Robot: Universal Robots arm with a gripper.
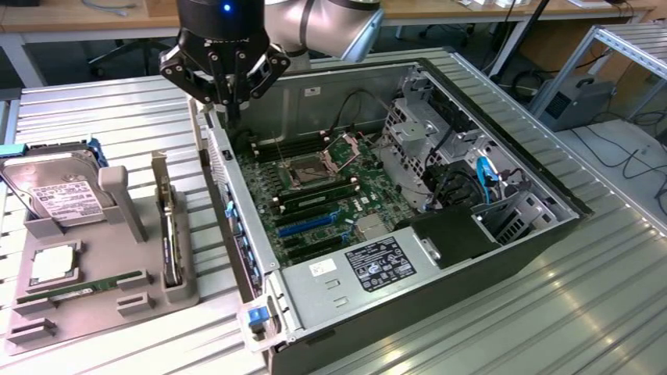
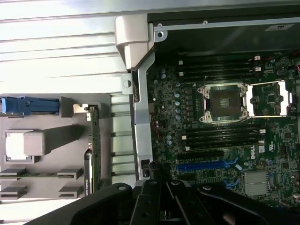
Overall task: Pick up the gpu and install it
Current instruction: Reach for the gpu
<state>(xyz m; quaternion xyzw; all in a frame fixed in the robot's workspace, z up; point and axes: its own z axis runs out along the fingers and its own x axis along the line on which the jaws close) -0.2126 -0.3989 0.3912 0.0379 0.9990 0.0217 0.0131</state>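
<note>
- Gripper (image 1: 230, 105) hangs over the open computer case's (image 1: 323, 82) rear corner, pincer pressed narrow and holding nothing.
- GPU (image 1: 168, 234) stands on edge in the grey holder (image 1: 186, 291), well apart.

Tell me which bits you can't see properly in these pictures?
- gpu: exterior view, standing edge-on in the gray tray, so its flat faces are hidden.
- Hard drive label: exterior view, print too small to read.
- Motherboard: wrist view, the gripper covers some of its slots.
</note>
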